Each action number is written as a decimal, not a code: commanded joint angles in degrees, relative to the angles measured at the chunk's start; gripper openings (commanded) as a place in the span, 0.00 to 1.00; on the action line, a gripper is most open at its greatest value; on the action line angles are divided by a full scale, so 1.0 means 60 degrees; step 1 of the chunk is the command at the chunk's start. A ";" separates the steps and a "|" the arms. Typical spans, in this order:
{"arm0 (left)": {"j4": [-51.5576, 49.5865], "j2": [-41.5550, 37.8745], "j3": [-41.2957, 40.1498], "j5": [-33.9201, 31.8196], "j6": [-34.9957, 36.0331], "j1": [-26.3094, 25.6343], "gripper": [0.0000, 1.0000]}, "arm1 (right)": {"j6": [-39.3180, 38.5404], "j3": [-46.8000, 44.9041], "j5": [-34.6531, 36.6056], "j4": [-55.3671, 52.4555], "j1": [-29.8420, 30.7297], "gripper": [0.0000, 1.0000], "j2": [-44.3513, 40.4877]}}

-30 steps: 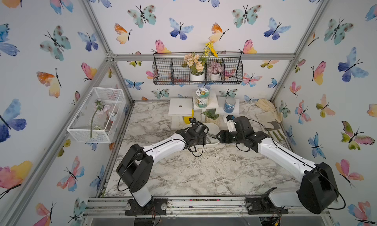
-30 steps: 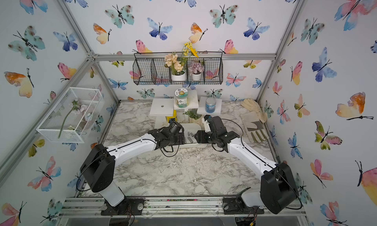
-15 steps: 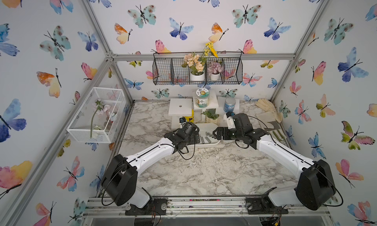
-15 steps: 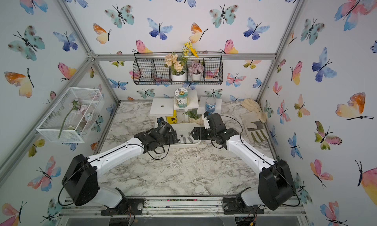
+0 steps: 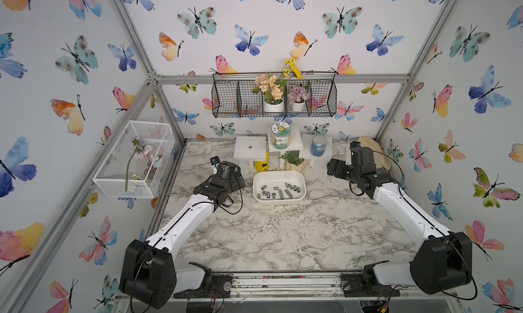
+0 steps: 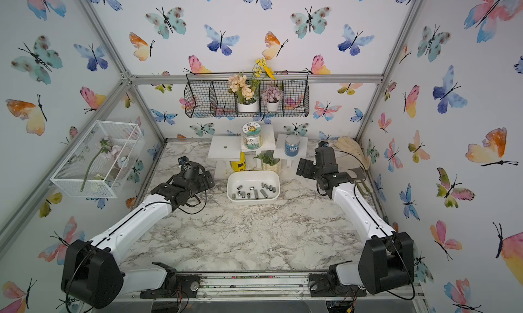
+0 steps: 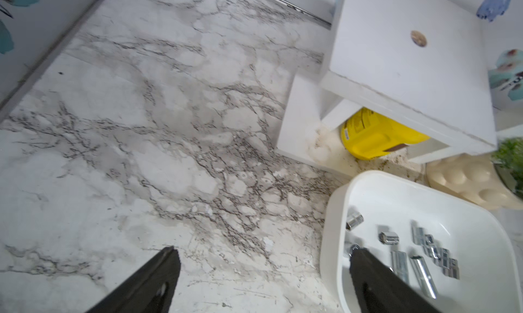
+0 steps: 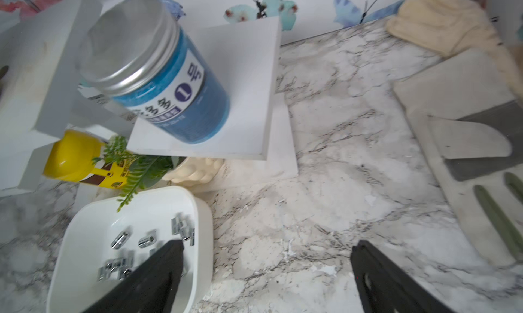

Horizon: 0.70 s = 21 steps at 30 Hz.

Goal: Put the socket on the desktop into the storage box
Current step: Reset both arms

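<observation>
Marbled desk [image 5: 268, 235], bare in front; left end effector [image 7: 264, 250] and right end effector [image 8: 268, 243], both spread wide, empty, flanking storage box [image 5: 278, 173]; sockets [image 5: 280, 190] loose inside; blue jar [image 5: 318, 146] behind.

The white, grey-veined surface [image 5: 283, 235] carries the storage box [image 5: 278, 200] at far centre. Just beyond it, three white stands [image 5: 250, 151] line the far edge, with a yellow can [image 7: 376, 136] and a cream pot [image 7: 464, 181] at their feet. Pale gloves [image 6: 349, 146] lie in the far right corner.
</observation>
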 commanded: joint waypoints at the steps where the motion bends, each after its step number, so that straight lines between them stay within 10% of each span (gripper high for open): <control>1: 0.0472 -0.0190 -0.0208 -0.0255 0.0670 0.0726 0.99 | -0.0246 0.0124 0.1944 0.0332 -0.0037 0.98 -0.0335; 12: 0.3917 0.0552 -0.1548 -0.0738 0.2486 0.2101 0.99 | -0.3080 -0.3574 0.5854 0.6125 -0.0076 1.00 -0.0639; 21: 0.6827 0.0964 -0.3296 -0.1071 0.3425 0.2649 0.98 | -0.3249 -0.5755 0.5945 0.8825 -0.0223 1.00 -0.0169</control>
